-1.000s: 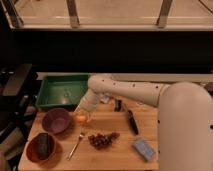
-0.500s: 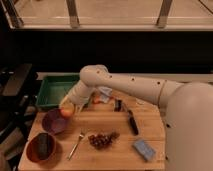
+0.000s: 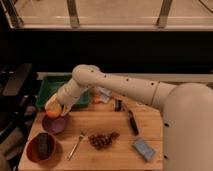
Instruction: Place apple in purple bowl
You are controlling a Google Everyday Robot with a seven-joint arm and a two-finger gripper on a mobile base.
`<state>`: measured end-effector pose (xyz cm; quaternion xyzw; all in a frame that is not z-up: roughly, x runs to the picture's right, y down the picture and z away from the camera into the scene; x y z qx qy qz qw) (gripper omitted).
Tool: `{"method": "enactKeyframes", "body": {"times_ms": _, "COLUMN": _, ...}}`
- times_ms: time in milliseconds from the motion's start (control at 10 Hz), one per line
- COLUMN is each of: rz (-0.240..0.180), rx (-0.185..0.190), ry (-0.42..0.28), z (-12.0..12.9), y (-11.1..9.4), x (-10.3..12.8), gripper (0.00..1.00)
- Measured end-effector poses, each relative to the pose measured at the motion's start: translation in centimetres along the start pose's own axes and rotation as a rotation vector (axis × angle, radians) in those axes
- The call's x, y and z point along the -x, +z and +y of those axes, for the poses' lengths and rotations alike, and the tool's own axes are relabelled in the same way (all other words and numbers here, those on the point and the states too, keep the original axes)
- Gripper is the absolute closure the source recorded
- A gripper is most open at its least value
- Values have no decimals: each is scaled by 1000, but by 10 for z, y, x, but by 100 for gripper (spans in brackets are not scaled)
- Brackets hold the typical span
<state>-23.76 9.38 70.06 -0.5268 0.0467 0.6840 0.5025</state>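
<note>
The orange-yellow apple (image 3: 52,113) is being let go by my gripper (image 3: 53,107) right over the far rim of the purple bowl (image 3: 55,124), which stands at the left of the wooden table (image 3: 120,130). The gripper hangs from my white arm (image 3: 120,85), which reaches in from the right. The gripper is opening, and the apple looks just above or touching the bowl's edge. Much of the bowl's inside shows below the apple.
A reddish-brown bowl (image 3: 41,149) with a dark object sits at the front left. A fork (image 3: 76,145), a dark red grape bunch (image 3: 102,139), a black-handled knife (image 3: 132,121) and a blue sponge (image 3: 145,149) lie on the table. A green tray (image 3: 52,90) stands behind.
My gripper has carried the apple left from the table's middle-left to above the purple bowl, and the arm has swung left with it.
</note>
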Motion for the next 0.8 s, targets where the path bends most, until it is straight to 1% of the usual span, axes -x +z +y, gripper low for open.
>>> {"method": "enactKeyframes", "body": {"times_ms": 300, "rz": 18, "rx": -20, "ry": 10, "z": -9, "y": 11, "x": -4, "gripper": 22}}
{"method": "enactKeyframes", "body": {"times_ms": 500, "rz": 31, "rx": -31, "ry": 43, "z": -22, "y": 23, "x": -4, "gripper": 22}}
{"method": "enactKeyframes", "body": {"times_ms": 700, "rz": 8, "rx": -27, "ry": 106, "z": -36, "y": 25, "x": 3, "gripper": 22}}
{"method": "enactKeyframes", "body": {"times_ms": 800, "rz": 5, "rx": -26, "ry": 110, "z": -37, "y": 24, "x": 4, "gripper": 22}}
